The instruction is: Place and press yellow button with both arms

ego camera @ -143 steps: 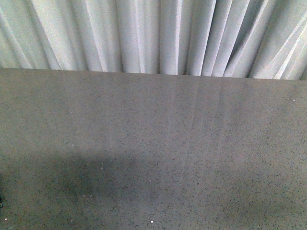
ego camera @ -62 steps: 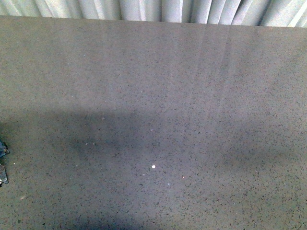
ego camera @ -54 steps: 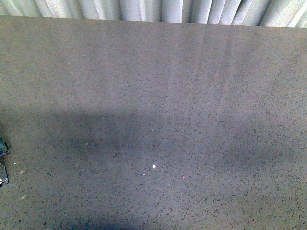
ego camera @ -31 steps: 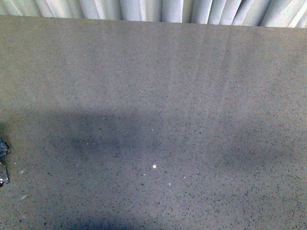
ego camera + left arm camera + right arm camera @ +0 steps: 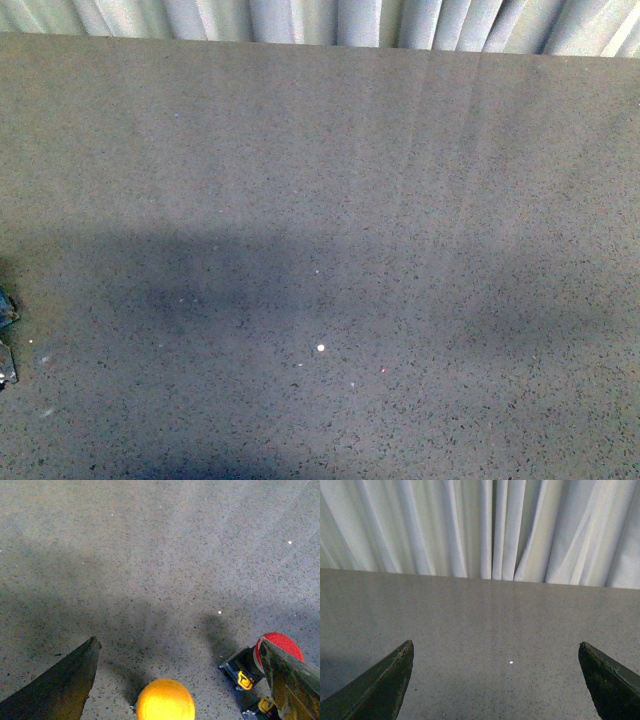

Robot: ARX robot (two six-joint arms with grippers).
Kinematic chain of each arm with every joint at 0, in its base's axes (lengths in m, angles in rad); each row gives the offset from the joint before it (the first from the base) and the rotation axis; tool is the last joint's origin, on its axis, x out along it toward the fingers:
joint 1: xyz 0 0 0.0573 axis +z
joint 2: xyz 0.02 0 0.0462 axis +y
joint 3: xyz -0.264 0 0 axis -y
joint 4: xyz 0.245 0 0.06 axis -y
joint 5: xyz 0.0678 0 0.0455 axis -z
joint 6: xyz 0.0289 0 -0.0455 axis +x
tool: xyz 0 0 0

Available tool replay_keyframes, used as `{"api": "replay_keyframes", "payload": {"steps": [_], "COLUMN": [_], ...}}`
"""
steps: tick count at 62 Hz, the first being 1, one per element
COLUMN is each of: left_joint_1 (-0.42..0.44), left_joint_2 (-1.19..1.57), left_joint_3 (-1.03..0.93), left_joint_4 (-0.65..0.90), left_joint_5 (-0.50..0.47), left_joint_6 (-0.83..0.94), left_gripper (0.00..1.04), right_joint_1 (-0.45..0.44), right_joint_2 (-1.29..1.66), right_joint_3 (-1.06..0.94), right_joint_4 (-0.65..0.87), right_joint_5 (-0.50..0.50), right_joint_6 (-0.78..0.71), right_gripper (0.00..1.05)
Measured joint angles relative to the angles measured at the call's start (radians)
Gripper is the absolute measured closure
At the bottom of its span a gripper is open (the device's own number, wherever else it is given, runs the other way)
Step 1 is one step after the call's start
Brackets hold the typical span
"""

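Grey speckled table (image 5: 400,200) across the whole front view, ending at the far edge against a white pleated curtain (image 5: 300,18). Neither arm visible there. Only a small dark fragment (image 5: 5,335) cut off at the left border, too little of it to name, plus a white speck (image 5: 321,347) on the surface.

From the left wrist: left tool (image 5: 178,642) spread wide, gripping nothing, dark fingers (image 5: 60,685) tapering to blunt points. Yellow button (image 5: 165,700) standing on the table in the gap between those fingers, at the camera end of it. Round orange-yellow cap turned up toward the lens, touching neither finger, base almost wholly hidden beneath the cap. Just beside it a red button (image 5: 282,645), seen at a slant, with black collar and dark base bearing yellow marks. Partly covered in that picture by the other finger; contact impossible to judge, likewise upright or lying. Soft shadows on the table around both buttons.

From the right wrist: right tool (image 5: 495,644) likewise wide apart and holding nothing, pointing across the table toward the curtain, one white speck on the surface between its two fingers
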Motion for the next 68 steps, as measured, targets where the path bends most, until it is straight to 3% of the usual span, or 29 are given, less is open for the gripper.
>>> {"api": "replay_keyframes", "payload": {"steps": [68], "left_joint_1": [0.041], "left_joint_2": [0.220], "left_joint_3": [-0.038], "left_joint_4": [0.163], "left_joint_5": [-0.005], "left_joint_6": [0.065], "left_gripper": [0.09], "right_joint_1": [0.000], "right_joint_2": [0.000], "right_joint_3": [0.000], "right_joint_4": [0.000], "right_joint_5": [0.000], "right_joint_6": [0.000], "right_gripper": [0.09]}}
